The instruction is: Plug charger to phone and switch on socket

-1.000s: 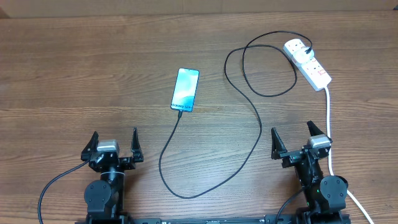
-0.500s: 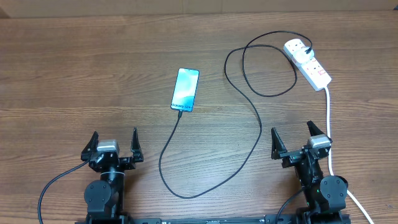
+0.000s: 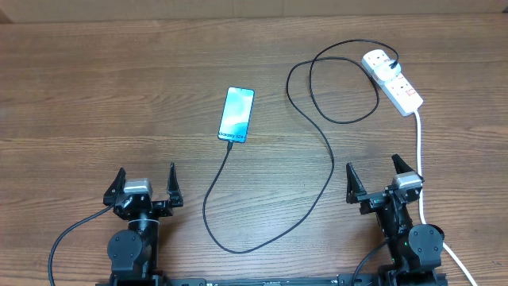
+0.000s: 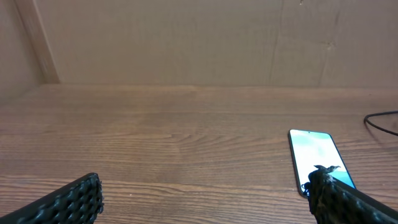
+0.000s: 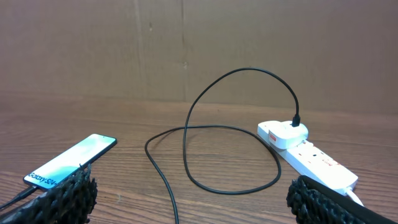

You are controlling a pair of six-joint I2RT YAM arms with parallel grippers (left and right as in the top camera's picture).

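The phone (image 3: 237, 114) lies screen up mid-table, blue-teal screen lit; it also shows in the left wrist view (image 4: 314, 157) and the right wrist view (image 5: 69, 159). The black charger cable (image 3: 321, 179) runs from the phone's bottom edge (image 3: 229, 144), loops near the front, then curls back to the white socket strip (image 3: 394, 81) at the far right, where its plug (image 3: 390, 63) sits in the strip's far end. The strip shows in the right wrist view (image 5: 308, 153). My left gripper (image 3: 146, 184) and right gripper (image 3: 373, 176) are open and empty near the table's front edge.
The strip's white cord (image 3: 420, 151) runs toward the front right, passing close beside my right arm. A brown cardboard wall (image 5: 199, 43) stands behind the wooden table (image 3: 95, 95).
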